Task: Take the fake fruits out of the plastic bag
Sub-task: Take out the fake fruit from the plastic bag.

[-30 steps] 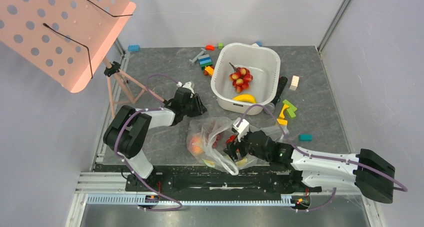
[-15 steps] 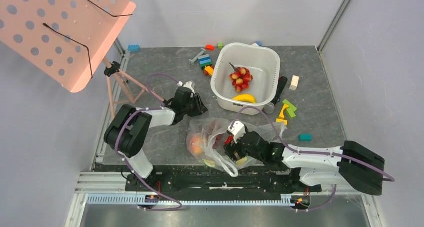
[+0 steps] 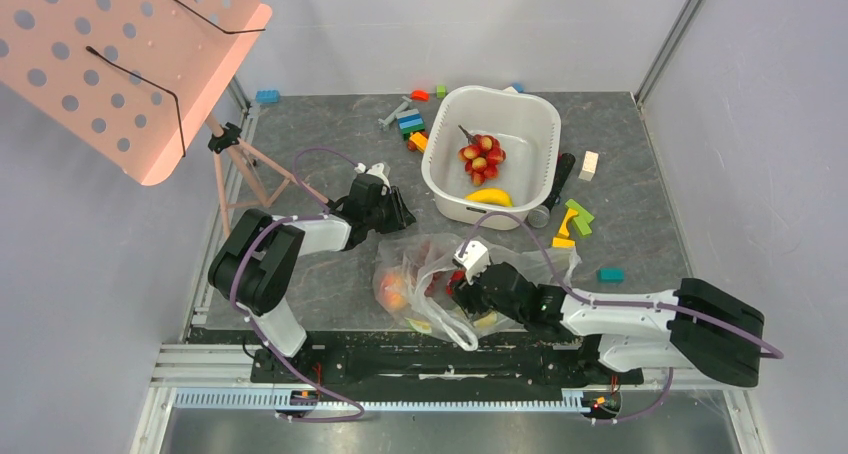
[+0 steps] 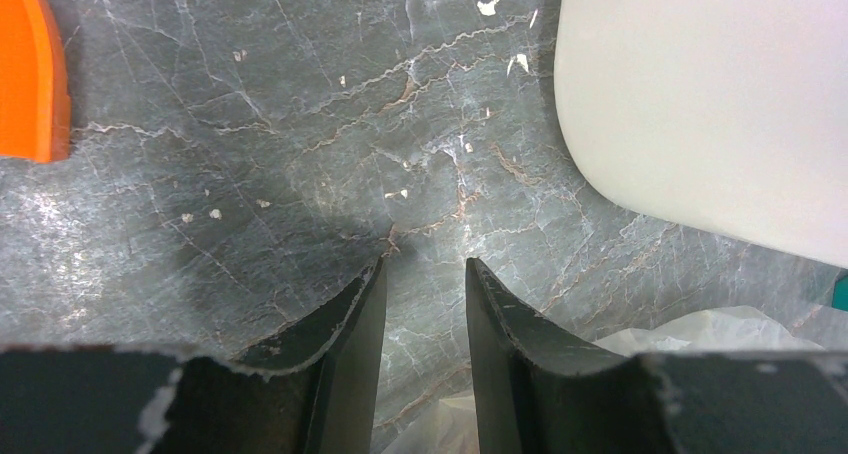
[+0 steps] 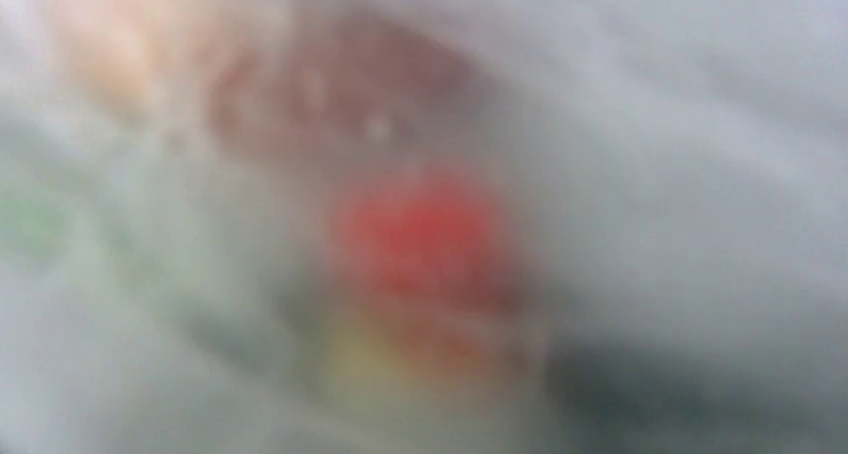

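Though crinkly, the clear plastic bag shows glossy fruits.

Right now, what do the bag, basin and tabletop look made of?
Bag: thin clear plastic film, crinkled and see-through.
Basin: rigid white plastic, with smooth, moulded, rounded walls.
Tabletop: dark grey with pale cracked veins; maybe a slate-look mat or stone, can't tell which.

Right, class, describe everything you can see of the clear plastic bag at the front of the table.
The plastic bag is clear, thin, crinkled film, lying slumped on the dark table on the near side of the white basin. A loop handle trails toward the near edge. Red, orange and yellow fruits show through it. The right hand is pressed in among its folds.
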`<act>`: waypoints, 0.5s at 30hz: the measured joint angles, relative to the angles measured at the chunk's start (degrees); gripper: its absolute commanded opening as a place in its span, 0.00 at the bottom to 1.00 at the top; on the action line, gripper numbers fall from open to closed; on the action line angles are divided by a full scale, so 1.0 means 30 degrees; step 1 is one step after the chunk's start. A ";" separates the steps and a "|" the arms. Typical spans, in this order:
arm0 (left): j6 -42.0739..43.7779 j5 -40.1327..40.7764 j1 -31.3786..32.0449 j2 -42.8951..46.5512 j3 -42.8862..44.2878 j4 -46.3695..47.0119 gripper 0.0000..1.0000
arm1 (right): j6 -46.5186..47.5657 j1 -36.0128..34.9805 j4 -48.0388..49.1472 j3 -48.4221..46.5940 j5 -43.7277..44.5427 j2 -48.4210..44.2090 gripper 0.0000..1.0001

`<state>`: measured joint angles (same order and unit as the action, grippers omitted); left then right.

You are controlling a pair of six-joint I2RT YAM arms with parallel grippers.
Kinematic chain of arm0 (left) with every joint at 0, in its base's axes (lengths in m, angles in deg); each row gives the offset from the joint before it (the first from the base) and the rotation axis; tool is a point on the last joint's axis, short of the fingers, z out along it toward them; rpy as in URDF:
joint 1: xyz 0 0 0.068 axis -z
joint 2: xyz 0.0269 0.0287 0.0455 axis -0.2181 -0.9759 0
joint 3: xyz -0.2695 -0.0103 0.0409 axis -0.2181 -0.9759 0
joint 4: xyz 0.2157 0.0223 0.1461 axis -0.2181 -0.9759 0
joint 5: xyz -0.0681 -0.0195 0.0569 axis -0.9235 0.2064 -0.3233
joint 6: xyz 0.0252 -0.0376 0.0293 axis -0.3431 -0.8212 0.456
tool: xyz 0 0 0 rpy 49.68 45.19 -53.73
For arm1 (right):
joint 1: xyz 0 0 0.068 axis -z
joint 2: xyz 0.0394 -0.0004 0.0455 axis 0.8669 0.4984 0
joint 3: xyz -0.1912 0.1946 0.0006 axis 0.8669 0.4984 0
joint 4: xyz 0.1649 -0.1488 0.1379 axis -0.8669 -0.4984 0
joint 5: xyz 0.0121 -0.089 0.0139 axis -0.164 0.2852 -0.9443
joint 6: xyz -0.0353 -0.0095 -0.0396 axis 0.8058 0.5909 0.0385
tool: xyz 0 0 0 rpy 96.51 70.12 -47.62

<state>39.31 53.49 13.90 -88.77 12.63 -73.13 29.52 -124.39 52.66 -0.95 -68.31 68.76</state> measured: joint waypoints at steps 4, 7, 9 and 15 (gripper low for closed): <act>0.0000 -0.0007 0.0000 0.0000 0.0007 0.0007 0.42 | 0.0000 0.0000 -0.0284 0.0000 0.0000 -0.1290 0.57; 0.0000 -0.0015 0.0000 -0.0015 0.0015 0.0007 0.42 | -0.0007 0.0000 -0.0772 0.0000 -0.0051 -0.2630 0.57; 0.0000 -0.0029 0.0000 -0.0029 0.0022 0.0029 0.42 | -0.0022 0.0000 -0.1195 0.0000 -0.0321 -0.3716 0.57; -0.0007 -0.0058 0.0000 -0.0036 0.0022 0.0051 0.42 | -0.0044 0.0000 -0.2667 -0.0044 -0.1311 -0.6288 0.56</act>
<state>39.29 53.32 13.90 -88.88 12.70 -72.97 29.39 -124.39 44.66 -1.09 -72.24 49.90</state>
